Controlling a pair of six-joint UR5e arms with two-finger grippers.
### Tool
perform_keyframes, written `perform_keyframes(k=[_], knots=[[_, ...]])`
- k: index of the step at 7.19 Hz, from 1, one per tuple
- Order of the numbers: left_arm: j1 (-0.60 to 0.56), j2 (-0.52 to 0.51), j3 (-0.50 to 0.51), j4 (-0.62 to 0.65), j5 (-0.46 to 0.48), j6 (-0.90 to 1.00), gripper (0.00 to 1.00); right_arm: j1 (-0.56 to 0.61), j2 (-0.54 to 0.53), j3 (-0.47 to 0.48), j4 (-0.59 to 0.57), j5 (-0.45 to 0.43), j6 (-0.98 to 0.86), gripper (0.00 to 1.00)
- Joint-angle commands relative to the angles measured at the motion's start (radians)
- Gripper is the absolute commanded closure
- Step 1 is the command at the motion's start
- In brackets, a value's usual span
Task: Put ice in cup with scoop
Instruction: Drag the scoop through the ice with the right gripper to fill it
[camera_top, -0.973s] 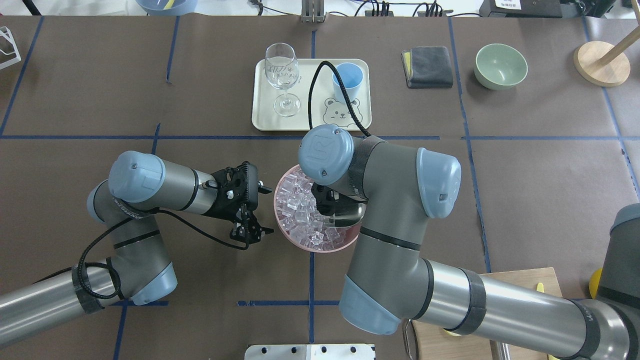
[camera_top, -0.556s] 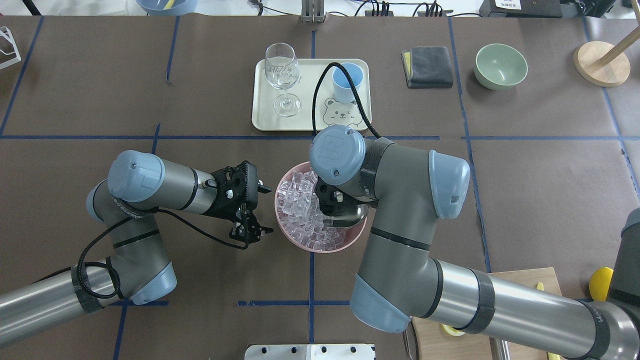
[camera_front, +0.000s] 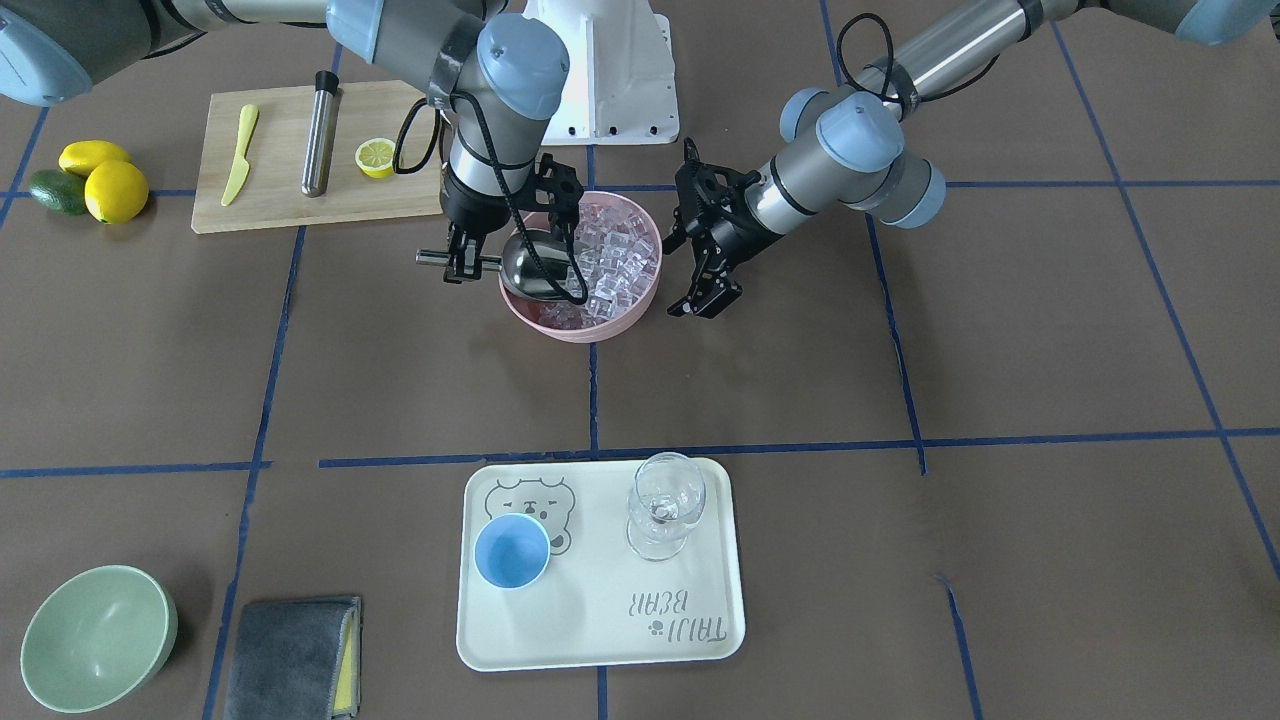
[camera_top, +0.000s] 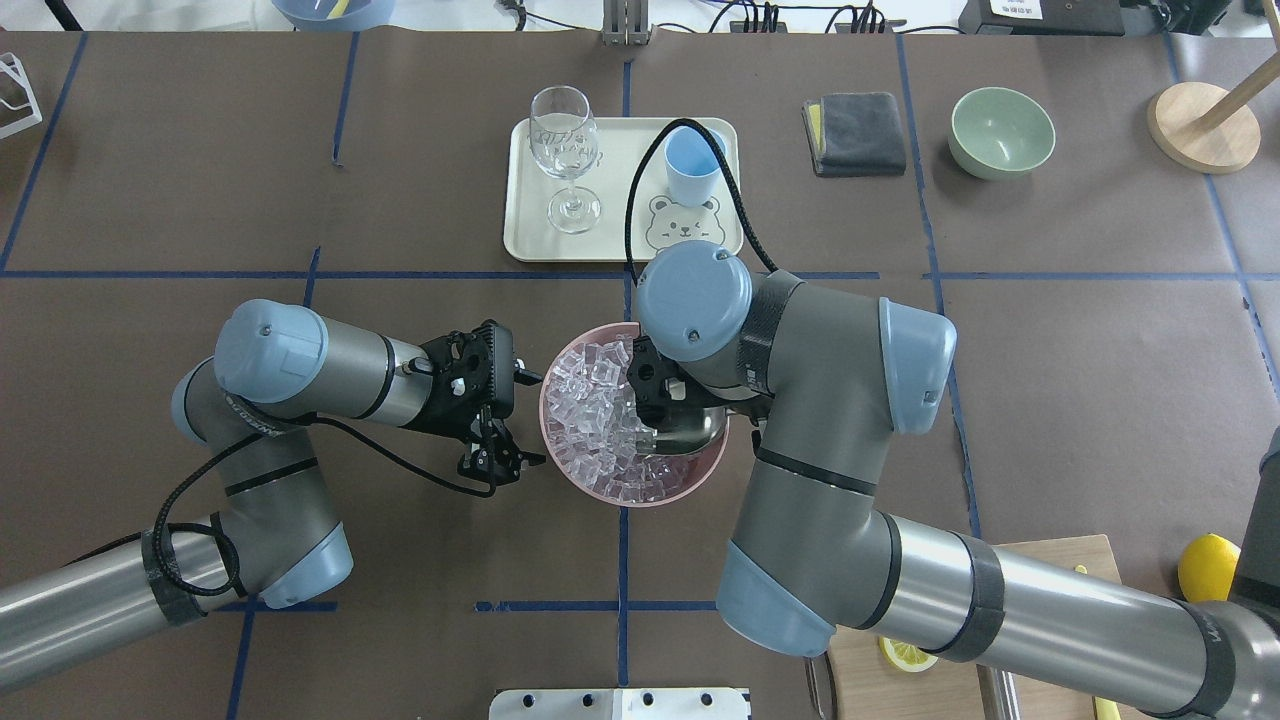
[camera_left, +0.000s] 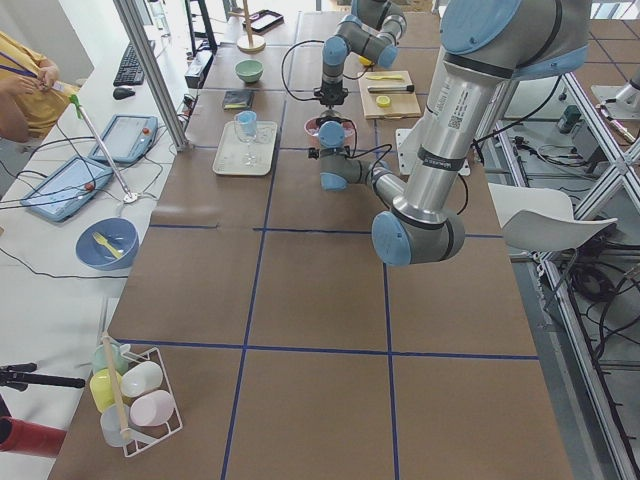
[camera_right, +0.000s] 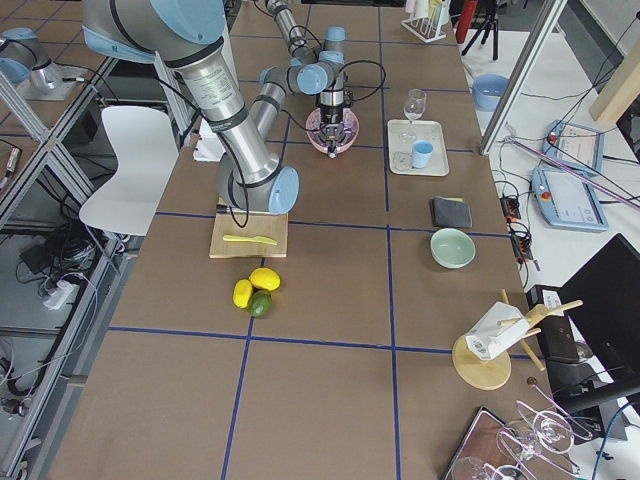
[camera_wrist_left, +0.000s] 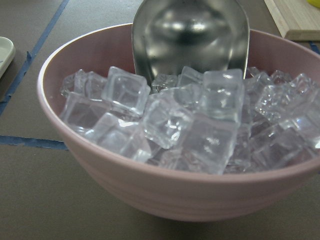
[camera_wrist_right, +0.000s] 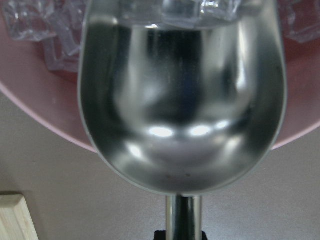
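Note:
The steel scoop (camera_front: 535, 262) lies with its trough in the pink bowl (camera_front: 580, 325), its mouth against the ice (camera_front: 615, 250). My right gripper (camera_front: 462, 260) is shut on the scoop's handle at the bowl's side. In the right wrist view the scoop (camera_wrist_right: 180, 100) is almost empty, with ice (camera_wrist_right: 215, 7) at its lip. My left gripper (camera_top: 535, 420) is open beside the bowl (camera_top: 690, 480), opposite the scoop (camera_top: 690, 430). The left wrist view shows the ice (camera_wrist_left: 200, 125) heaped in the bowl (camera_wrist_left: 165, 190). The light-blue cup (camera_top: 693, 160) stands empty on the tray (camera_top: 620, 245).
A clear stemmed glass (camera_top: 565, 150) stands on the tray beside the cup. A grey cloth (camera_top: 855, 132) and a pale-green bowl (camera_top: 1002, 130) lie at the far right. A cutting board (camera_front: 270, 200) with a steel cylinder (camera_front: 320, 130) and lemons (camera_front: 100, 180) sits near the right arm.
My right wrist has swung to the right with the scoop still in the bowl. The bowl has shifted slightly. The left arm has barely moved.

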Motion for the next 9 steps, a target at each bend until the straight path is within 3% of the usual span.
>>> perform_keyframes(k=[1,5,9], knots=[[-0.002,0.001,0.0,0.0,0.0,0.0,0.0,0.019,-0.036,0.007,0.106,0.056,-0.002,1.0],[-0.007,0.001,-0.012,0.017,0.0,0.0,0.0,0.06,-0.077,0.062,0.169,0.145,-0.033,1.0],[-0.01,0.002,-0.02,0.018,-0.002,0.0,0.0,0.067,-0.113,0.077,0.224,0.181,-0.031,1.0]])
